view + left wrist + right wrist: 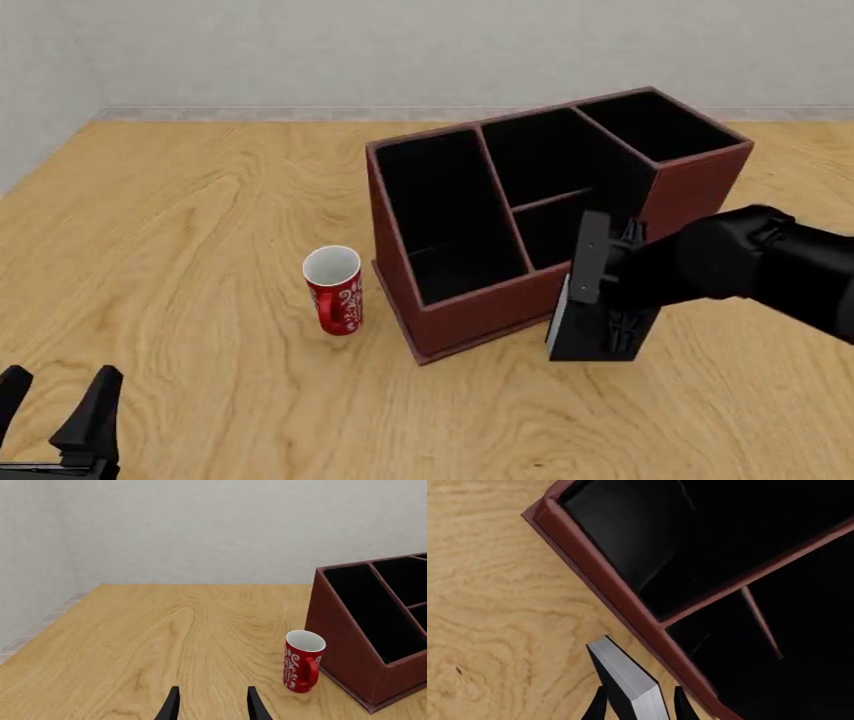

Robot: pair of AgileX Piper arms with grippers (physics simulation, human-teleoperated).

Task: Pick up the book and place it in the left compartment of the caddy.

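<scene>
Currently, left wrist view: left gripper fingers spread over bare table, red mug just beside the caddy. Front view: right gripper pinches the book upright at the caddy's near wall, outside the right-hand compartments. Right wrist view: 2 fingers flank the book's white page edge, close beside the rim.

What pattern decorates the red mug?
White swirling scrollwork on the red mug, clearest in the left wrist view.
</scene>
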